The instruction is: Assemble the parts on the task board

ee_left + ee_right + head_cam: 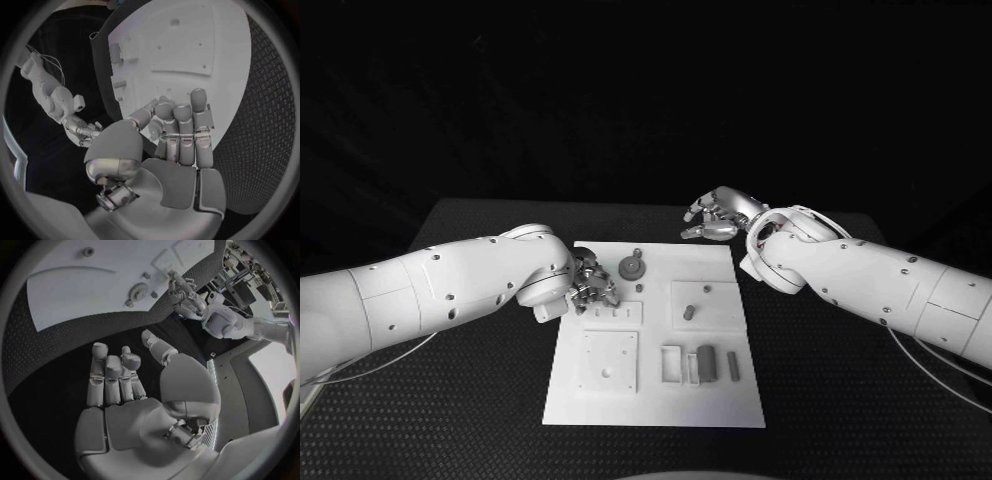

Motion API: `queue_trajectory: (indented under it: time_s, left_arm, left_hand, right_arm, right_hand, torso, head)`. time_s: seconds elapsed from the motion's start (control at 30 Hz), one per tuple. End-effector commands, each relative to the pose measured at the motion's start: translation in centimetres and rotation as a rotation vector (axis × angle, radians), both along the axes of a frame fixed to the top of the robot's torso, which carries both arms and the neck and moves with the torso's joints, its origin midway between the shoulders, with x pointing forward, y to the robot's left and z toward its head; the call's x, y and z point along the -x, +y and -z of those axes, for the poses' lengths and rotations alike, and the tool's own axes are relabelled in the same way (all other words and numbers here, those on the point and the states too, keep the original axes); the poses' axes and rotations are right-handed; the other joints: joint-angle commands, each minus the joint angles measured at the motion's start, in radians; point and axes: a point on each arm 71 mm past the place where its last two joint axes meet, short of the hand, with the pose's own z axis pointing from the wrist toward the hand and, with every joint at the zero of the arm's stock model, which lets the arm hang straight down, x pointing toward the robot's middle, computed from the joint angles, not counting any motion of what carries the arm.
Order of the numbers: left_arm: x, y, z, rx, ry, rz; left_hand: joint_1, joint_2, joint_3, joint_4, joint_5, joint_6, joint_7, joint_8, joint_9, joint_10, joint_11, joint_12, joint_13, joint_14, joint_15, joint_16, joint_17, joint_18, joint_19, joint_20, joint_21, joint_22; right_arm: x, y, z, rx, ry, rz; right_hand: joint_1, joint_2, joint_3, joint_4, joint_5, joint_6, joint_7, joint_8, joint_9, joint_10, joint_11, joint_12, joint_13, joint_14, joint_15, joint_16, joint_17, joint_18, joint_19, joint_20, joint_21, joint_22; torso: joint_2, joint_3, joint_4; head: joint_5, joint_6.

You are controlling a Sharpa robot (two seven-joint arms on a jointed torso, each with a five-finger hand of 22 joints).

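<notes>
The white task board (661, 400) lies in the middle of the black table. On its far part sit a round grey piece (633, 267) and a square plate with a short peg (691, 311). Several grey bars (707, 362) lie near its front right. My left hand (593, 285) hovers at the board's left edge, by a small plate with thin pegs (615, 313). Its fingers (181, 125) are nearly closed, most likely on something small. My right hand (714, 218) hangs beyond the board's far right corner, over bare table, fingers (112, 375) apart and empty.
A square recessed plate (609, 360) sits on the board's front left. Black textured table (848, 400) surrounds the board on all sides. The right wrist view looks across the board (94, 290) with the round piece (139, 290) toward my left hand (184, 295).
</notes>
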Motion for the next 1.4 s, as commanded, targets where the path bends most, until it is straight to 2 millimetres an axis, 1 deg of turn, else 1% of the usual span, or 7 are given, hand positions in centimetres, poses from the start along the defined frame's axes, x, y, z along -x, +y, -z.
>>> queue_trajectory:
  time_s: [0.03,0.3,0.37,0.5,0.8,0.87,1.4]
  left_arm:
    - [0.13,-0.14,0.08,-0.011,0.017,0.021]
    - [0.13,-0.17,0.13,0.002,0.030,0.012]
    - [0.11,-0.23,0.15,0.003,0.031,0.014]
    - [0.09,-0.39,0.29,0.007,0.035,0.014]
    - [0.06,-0.48,0.36,0.018,0.029,0.007]
    - [0.06,-0.50,0.37,0.017,0.031,0.010]
    - [0.07,-0.75,0.39,-0.005,0.028,0.032]
  left_hand:
    - [-0.005,0.005,0.004,0.001,0.005,0.056,-0.045,-0.003,0.123,-0.011,-0.004,0.007,0.002,-0.005,-0.003,0.006,-0.004,0.013,0.000,-0.011,0.006,0.002]
    - [-0.021,0.008,0.001,0.011,0.025,0.068,-0.049,-0.004,0.133,-0.011,-0.008,0.024,0.003,-0.010,-0.007,0.036,-0.025,0.011,0.005,-0.016,0.008,0.012]
    - [-0.036,0.012,-0.003,0.017,0.068,0.079,-0.053,0.001,0.140,-0.009,-0.010,0.031,0.004,-0.009,-0.008,0.046,-0.031,0.009,0.009,-0.017,0.010,0.016]
    - [-0.063,0.019,-0.007,0.001,0.144,0.091,-0.059,0.006,0.156,-0.008,-0.017,0.042,0.001,-0.011,-0.011,0.069,-0.049,0.008,0.013,-0.022,0.012,0.024]
    - [-0.111,0.022,-0.003,-0.008,0.258,0.117,-0.071,0.016,0.193,-0.003,-0.029,0.060,-0.012,-0.015,-0.015,0.111,-0.090,0.007,0.023,-0.028,0.013,0.039]
    - [-0.127,0.024,-0.003,-0.006,0.293,0.130,-0.076,0.022,0.205,-0.001,-0.034,0.064,-0.015,-0.015,-0.016,0.121,-0.099,0.007,0.026,-0.029,0.013,0.042]
    - [-0.144,0.021,0.009,-0.012,0.353,0.145,-0.084,0.022,0.241,0.002,-0.041,0.078,-0.031,-0.019,-0.019,0.155,-0.136,0.008,0.034,-0.033,0.013,0.056]
  right_arm:
    - [0.03,0.12,0.03,0.002,0.006,-0.013]
    - [0.04,0.17,0.07,0.003,0.010,-0.015]
    - [0.04,0.18,0.07,0.003,0.011,-0.016]
    - [0.04,0.20,0.10,0.005,0.013,-0.017]
    - [0.02,0.16,0.12,0.006,0.015,-0.016]
    - [0.02,0.16,0.12,0.006,0.015,-0.016]
    - [0.01,0.19,0.17,0.008,0.019,-0.019]
  right_hand:
    - [-0.003,0.005,0.001,0.005,-0.001,-0.001,0.001,-0.002,-0.001,-0.006,0.002,-0.004,-0.001,-0.002,-0.001,-0.005,-0.001,0.014,-0.004,0.004,-0.006,0.001]
    - [-0.002,0.006,0.001,0.005,-0.001,-0.001,0.001,-0.002,-0.001,-0.006,0.001,-0.004,-0.001,-0.002,-0.002,-0.005,-0.001,0.014,-0.004,0.004,-0.006,0.001]
    - [-0.002,0.006,0.001,0.005,-0.001,-0.001,0.001,-0.002,-0.001,-0.006,0.001,-0.004,-0.001,-0.002,-0.002,-0.005,-0.001,0.014,-0.004,0.004,-0.006,0.001]
    - [-0.001,0.007,0.001,0.004,-0.001,-0.001,0.001,-0.002,-0.001,-0.007,0.001,-0.004,-0.001,-0.002,-0.002,-0.004,-0.001,0.014,-0.005,0.004,-0.006,0.001]
    - [0.000,0.008,0.001,0.003,-0.001,0.000,0.001,-0.002,-0.001,-0.007,0.001,-0.004,-0.002,-0.003,-0.002,-0.004,-0.002,0.014,-0.005,0.004,-0.006,0.001]
    - [0.000,0.008,0.001,0.002,-0.001,0.000,0.001,-0.002,-0.001,-0.007,0.001,-0.004,-0.002,-0.003,-0.002,-0.004,-0.002,0.014,-0.005,0.004,-0.006,0.001]
    - [0.001,0.010,0.001,0.001,-0.001,0.001,0.001,-0.001,-0.001,-0.007,0.001,-0.003,-0.002,-0.003,-0.002,-0.004,-0.002,0.014,-0.005,0.004,-0.006,0.002]
  torso:
    - [-0.001,0.0008,0.0005]
    - [0.000,0.0008,0.0007]
    - [0.000,0.0007,0.0004]
    - [0.000,0.0004,0.0003]
    - [0.000,0.0010,0.0008]
    - [0.000,0.0011,0.0014]
    - [0.000,0.0013,0.0007]
  head:
    - [-0.001,-0.003]
    - [-0.001,-0.005]
    - [-0.001,-0.006]
    - [-0.001,-0.007]
    - [-0.003,-0.009]
    - [-0.003,-0.010]
    - [-0.002,-0.014]
